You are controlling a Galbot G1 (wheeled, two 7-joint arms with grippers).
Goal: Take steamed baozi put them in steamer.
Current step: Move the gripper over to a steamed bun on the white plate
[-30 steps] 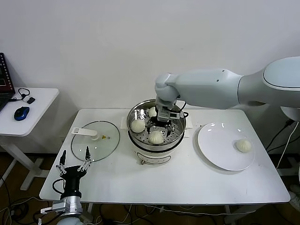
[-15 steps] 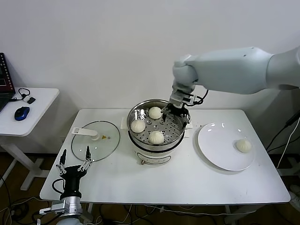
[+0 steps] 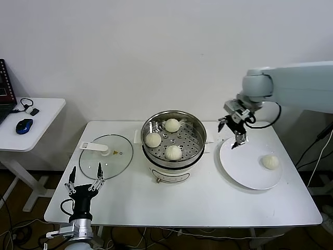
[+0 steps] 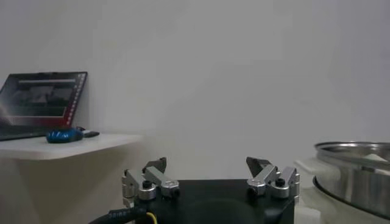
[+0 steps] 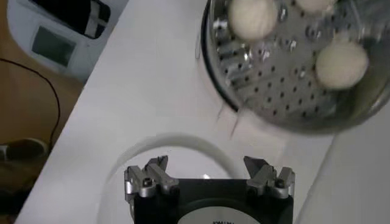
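Note:
The steamer stands mid-table with three steamed baozi on its perforated tray: one at the back, one on the left, one at the front. A fourth baozi lies on the white plate to the right. My right gripper hangs open and empty over the plate's near-steamer edge, well left of that baozi. In the right wrist view the gripper is above the plate rim, with the steamer and three baozi beyond. My left gripper waits open off the table's front left corner.
A glass lid with a white handle lies flat left of the steamer. A side table at far left carries a blue mouse and a laptop. The steamer's rim shows at the edge of the left wrist view.
My right gripper has risen out of the steamer and swung right to the plate's edge, staying open and empty. The back baozi now shows uncovered. The left arm has barely moved.

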